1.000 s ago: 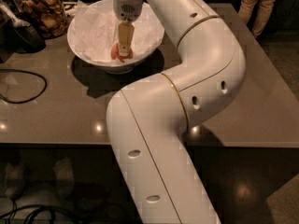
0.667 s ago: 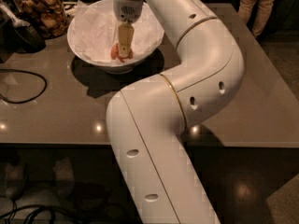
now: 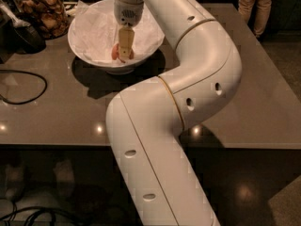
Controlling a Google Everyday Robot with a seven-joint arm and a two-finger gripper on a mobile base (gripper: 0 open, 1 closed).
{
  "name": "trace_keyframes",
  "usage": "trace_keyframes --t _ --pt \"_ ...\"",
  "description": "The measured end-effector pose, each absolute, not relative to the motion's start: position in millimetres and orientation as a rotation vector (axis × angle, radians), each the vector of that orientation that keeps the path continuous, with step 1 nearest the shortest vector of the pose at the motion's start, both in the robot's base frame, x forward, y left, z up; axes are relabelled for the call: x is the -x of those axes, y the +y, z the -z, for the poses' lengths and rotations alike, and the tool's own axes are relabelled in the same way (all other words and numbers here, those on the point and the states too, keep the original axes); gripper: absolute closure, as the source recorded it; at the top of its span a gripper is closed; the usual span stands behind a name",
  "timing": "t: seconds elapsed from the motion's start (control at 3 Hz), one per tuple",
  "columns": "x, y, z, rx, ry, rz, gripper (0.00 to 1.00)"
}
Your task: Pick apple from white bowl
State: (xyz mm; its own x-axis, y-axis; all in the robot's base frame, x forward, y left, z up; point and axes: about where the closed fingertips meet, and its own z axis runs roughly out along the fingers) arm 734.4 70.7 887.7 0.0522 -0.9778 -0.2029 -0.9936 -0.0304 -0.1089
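One small reddish-orange apple (image 3: 114,53) lay in the wide paper-lined white bowl (image 3: 106,66) at the grey table's (image 3: 56,107) eleven o'clock, tan gripper (image 3: 124,57) poised upon it for pickup, grasp indeterminable.

The white arm (image 3: 188,84) bends over the grey table (image 3: 244,79) and reaches down into the white bowl (image 3: 77,37), which is lined with crumpled white paper (image 3: 96,27). Its tool (image 3: 124,51) sits low in the bowl, right at the reddish apple (image 3: 114,53), which shows on either side of it. A glass jar (image 3: 43,11) of brown snacks stands just left of the bowl. A black cable (image 3: 29,86) loops across the table's left part.
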Motion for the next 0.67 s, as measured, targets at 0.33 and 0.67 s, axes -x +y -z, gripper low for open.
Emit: trace_keyframes --t 0.33,0.67 --pt "-734.5 69.3 -879.5 2.107 2.034 -0.129 0.28" --pt "-734.2 67.6 -872.0 2.108 2.048 -0.150 0.26"
